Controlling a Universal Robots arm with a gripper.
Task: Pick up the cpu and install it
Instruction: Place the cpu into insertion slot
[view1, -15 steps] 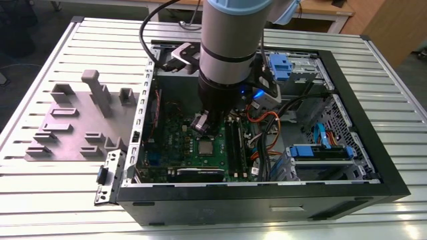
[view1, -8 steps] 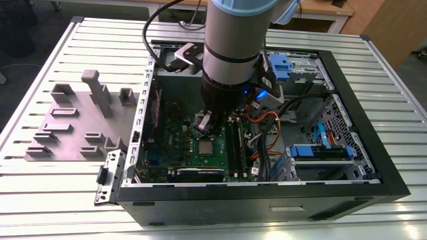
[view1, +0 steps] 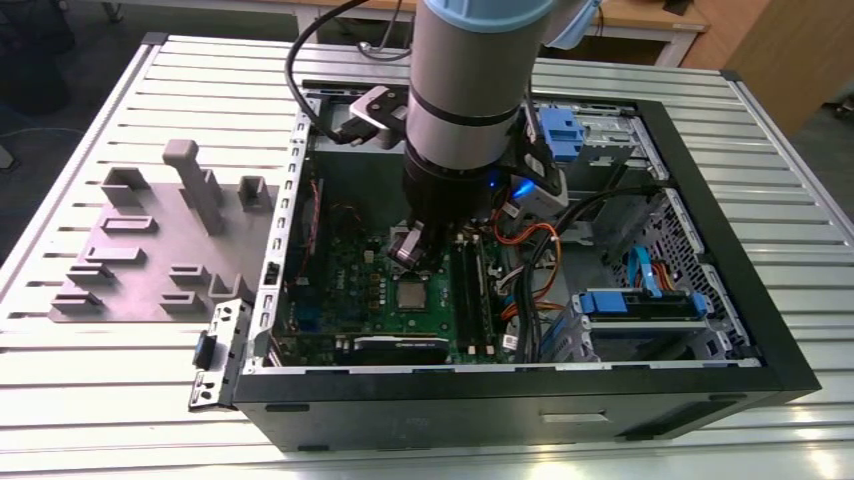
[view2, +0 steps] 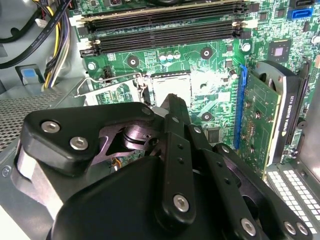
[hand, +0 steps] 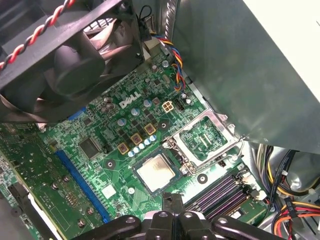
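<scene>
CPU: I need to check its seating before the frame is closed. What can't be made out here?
Exterior view: the cpu is too small to tell whether it lies flat.
First wrist view: the cpu shows its top, which hides its underside; the picture's edge cuts off the gripper.
Second wrist view: the gripper covers part of the socket.
</scene>
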